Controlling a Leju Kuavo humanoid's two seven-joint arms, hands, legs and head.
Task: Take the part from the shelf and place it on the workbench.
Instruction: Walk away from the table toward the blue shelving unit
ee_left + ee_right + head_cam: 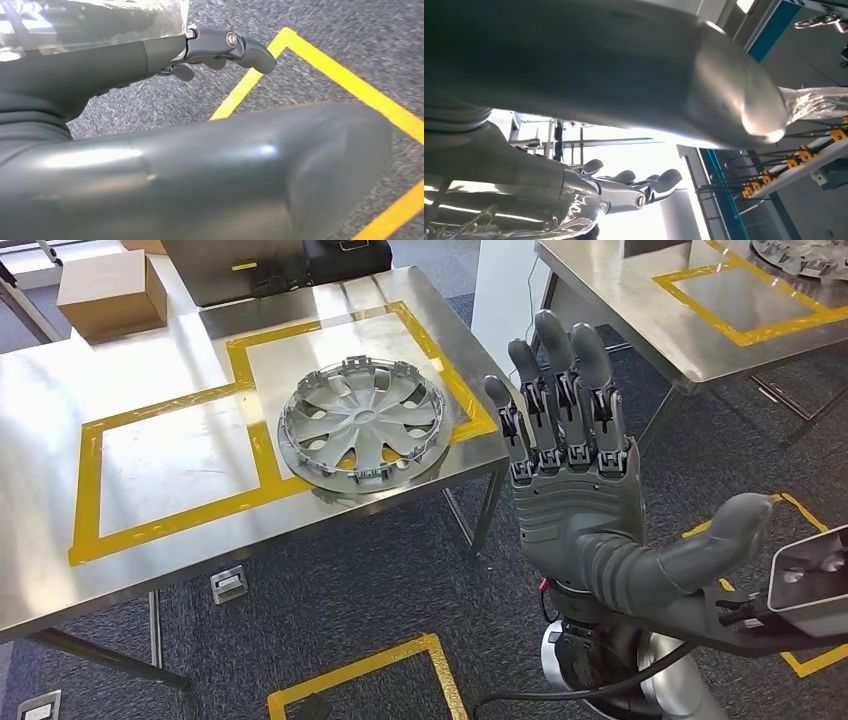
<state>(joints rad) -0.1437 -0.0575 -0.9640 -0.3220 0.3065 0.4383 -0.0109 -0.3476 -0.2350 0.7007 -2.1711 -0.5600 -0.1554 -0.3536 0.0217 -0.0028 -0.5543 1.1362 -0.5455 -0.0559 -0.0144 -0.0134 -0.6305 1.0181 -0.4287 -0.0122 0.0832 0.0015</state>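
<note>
Looking down from the head, you have the part (362, 425), a grey spoked wheel cover, lying flat on the steel surface (60, 390). It sits inside the right-hand of two yellow tape squares (245, 370), its lower edge overlapping the tape near the surface's front edge. Nothing touches it.

Your right hand (575, 480) is raised in front of the camera, well to the right of the part and clear of the surface, over the dark carpet. Its fingers (560, 380) are straight, side by side and pointing up, the thumb (720, 535) stuck out to the side; it holds nothing. The right wrist view agrees: extended fingertips against bright light, with nothing between them.

Your left hand (220, 47) shows in its wrist view above grey carpet (350, 30) marked with yellow floor tape (345, 80). The fingers there are loosely bent with nothing in them; how far they are spread you cannot tell.

A cardboard box (112, 295) rests at the far left of the surface. A second steel table (700, 320) with its own taped square stands at the upper right.
</note>
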